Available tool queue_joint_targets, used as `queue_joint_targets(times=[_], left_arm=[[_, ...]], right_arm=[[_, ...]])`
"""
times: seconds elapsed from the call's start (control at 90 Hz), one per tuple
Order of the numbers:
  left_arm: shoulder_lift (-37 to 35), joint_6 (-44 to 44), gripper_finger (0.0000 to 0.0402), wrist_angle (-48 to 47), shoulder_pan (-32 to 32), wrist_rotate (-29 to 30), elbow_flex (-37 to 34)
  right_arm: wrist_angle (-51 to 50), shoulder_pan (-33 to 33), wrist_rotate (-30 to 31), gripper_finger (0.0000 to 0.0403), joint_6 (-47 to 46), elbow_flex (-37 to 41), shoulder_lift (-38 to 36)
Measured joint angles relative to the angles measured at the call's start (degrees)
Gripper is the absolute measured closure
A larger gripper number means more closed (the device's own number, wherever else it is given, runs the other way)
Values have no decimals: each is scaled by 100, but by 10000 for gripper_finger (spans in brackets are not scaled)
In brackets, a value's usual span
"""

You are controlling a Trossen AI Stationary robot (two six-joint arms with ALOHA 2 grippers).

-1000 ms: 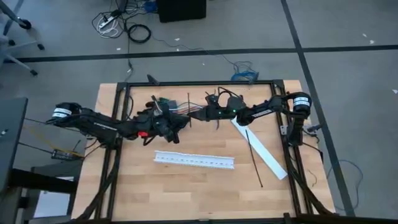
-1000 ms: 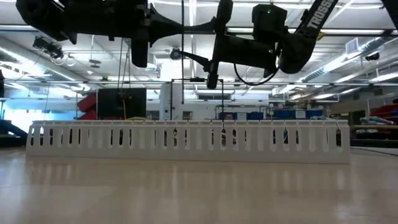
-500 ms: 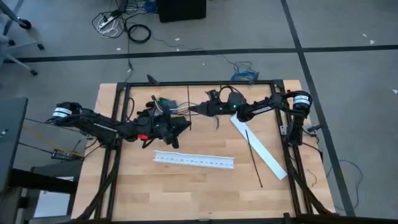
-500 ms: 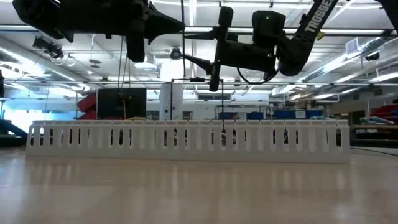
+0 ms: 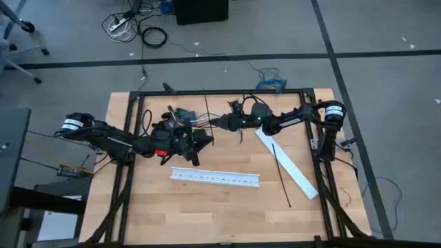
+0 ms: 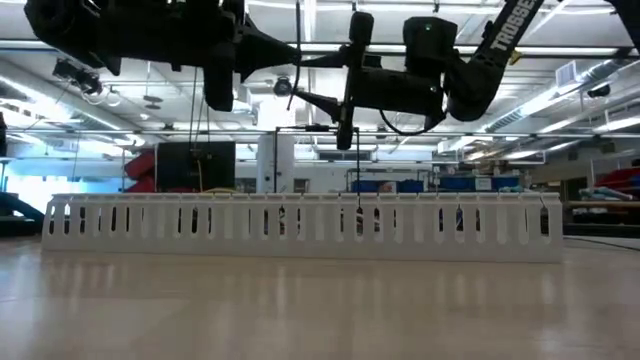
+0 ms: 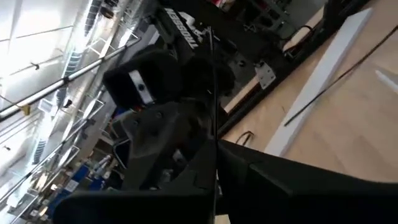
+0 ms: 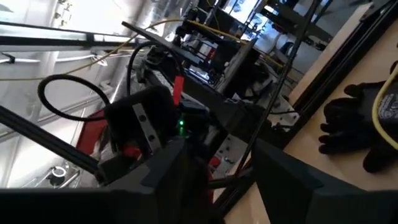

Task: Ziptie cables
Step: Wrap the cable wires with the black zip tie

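Two dark arms meet nose to nose above the far half of the counter (image 5: 138, 200), the left pincer (image 5: 204, 138) and the right pincer (image 5: 219, 122) nearly touching. The cables (image 5: 195, 121), a loose bunch of thin coloured wires, sit just behind the left pincer's tip, alongside its wrist and on the side away from the white slotted channel (image 5: 216, 177); from overhead it is hard to tell whether they rest in the fingers or only lie beside them. A thin black line stands up between the two pincers, seen in the low view as a vertical strand (image 6: 297, 40), and in the left wrist view a strand crosses the dark fingers; this looks like the ziptie (image 5: 208, 120) being worked, its long axis running away from the channel, at right angles to the line between the pincers. The left pincer appears pressed together on it, though the grip is partly hidden. Whether the right pincer is spread or closed cannot be told. A second black strap (image 5: 280, 173) lies well off on the near side and to the right of the right pincer, beside a white strip (image 5: 289, 167). By this reading the left pincer is nearer the cables, and the right must come in across the strap's axis.
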State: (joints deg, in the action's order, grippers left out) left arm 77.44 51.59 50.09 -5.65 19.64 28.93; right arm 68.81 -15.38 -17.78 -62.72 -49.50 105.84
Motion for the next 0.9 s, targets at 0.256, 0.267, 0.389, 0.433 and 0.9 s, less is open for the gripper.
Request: queue_joint_targets(times=[0.256, 0.267, 0.389, 0.433, 0.9], left_arm=[[19, -387, 401, 9, 0, -104, 0], [19, -401, 401, 1, 0, -122, 0], [21, -680, 401, -36, 0, -297, 0], [21, -735, 401, -67, 0, -371, 0], [21, -1755, 401, -226, -4, -542, 0]], right_arm=[[-2, 0, 9, 230, 113, 0, 0], [-2, 0, 12, 230, 117, 0, 0], [0, 2, 26, 231, 149, 0, 0], [-1, 2, 37, 232, 170, 0, 0], [9, -39, 35, 234, 434, 0, 0]])
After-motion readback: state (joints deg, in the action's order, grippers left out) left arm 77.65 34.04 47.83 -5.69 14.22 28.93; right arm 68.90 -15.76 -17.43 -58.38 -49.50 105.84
